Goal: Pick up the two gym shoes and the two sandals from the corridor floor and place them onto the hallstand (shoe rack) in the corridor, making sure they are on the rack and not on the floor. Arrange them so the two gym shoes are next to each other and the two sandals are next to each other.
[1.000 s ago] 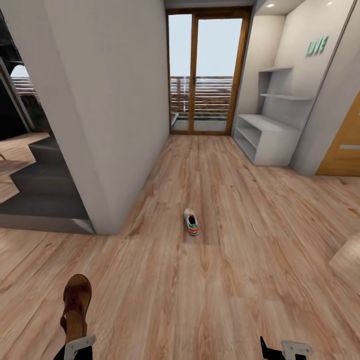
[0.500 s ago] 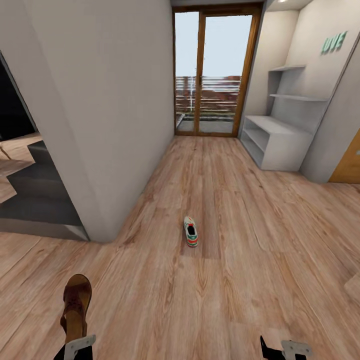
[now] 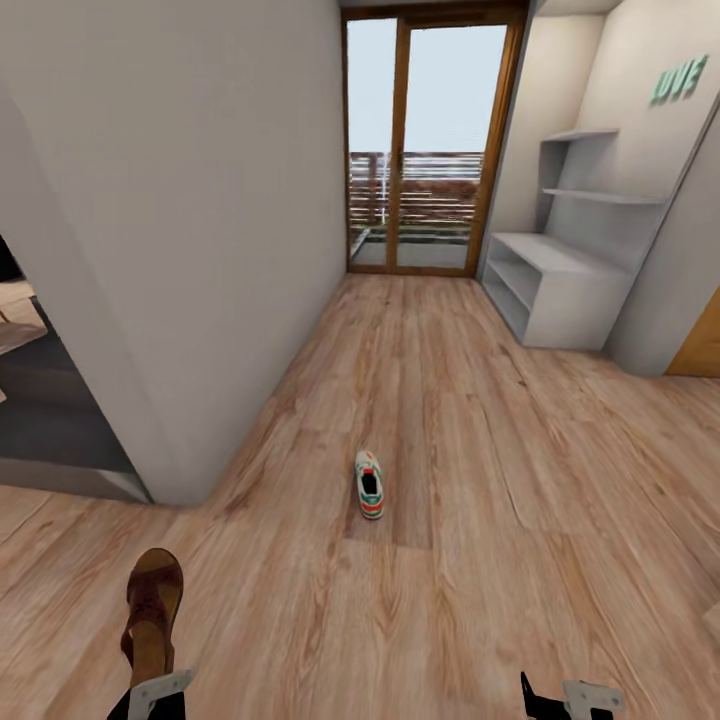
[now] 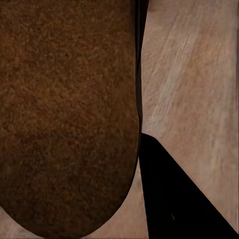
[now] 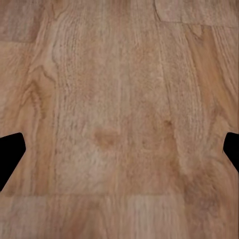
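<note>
View swung left, base nearing sneaker; left gripper grips sandal, right gripper spread empty; rack ahead.

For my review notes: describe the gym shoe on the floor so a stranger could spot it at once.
Start at the glass balcony door at the corridor's far end and follow the wood floor toward the camera. The gym shoe lies alone mid-floor, past the grey wall's corner. It is white with green stripes and red-orange patches, unlike the brown sandal held by the left gripper.
</note>
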Controlling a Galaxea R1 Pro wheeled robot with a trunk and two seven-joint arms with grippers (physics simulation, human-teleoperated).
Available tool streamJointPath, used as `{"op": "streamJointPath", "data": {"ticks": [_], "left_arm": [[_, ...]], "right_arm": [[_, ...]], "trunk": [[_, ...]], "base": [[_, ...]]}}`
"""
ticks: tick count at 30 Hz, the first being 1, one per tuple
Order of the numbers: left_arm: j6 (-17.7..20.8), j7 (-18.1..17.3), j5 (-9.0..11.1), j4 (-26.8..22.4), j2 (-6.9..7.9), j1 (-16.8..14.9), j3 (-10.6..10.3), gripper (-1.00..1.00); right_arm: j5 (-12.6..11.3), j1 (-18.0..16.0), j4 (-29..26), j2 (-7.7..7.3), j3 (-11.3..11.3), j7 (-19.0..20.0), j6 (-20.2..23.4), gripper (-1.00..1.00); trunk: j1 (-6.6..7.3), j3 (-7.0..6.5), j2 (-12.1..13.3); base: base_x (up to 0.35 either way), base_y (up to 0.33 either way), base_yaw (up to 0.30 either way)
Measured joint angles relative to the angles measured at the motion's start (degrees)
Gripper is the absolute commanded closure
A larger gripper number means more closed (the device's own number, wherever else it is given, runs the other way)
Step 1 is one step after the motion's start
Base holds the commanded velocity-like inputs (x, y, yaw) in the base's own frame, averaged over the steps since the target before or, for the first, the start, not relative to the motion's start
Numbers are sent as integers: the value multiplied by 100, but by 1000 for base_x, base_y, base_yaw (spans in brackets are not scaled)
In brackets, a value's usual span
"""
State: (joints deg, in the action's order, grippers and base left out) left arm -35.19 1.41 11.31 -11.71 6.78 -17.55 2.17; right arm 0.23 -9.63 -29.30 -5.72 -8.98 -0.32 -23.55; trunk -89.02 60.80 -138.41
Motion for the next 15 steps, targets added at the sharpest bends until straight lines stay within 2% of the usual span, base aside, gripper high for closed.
{"op": "streamJointPath", "data": {"ticks": [5, 15], "left_arm": [[0, 0, -1, 0, 0, 0, 1, 100], [-1, 0, -3, 0, 0, 0, 2, 100]], "right_arm": [[0, 0, 2, 0, 0, 0, 6, -100], [0, -1, 8, 0, 6, 0, 8, -100]], "trunk": [[0, 0, 0], [0, 0, 0]], "base": [[282, -164, 0], [297, -21, 0]]}}
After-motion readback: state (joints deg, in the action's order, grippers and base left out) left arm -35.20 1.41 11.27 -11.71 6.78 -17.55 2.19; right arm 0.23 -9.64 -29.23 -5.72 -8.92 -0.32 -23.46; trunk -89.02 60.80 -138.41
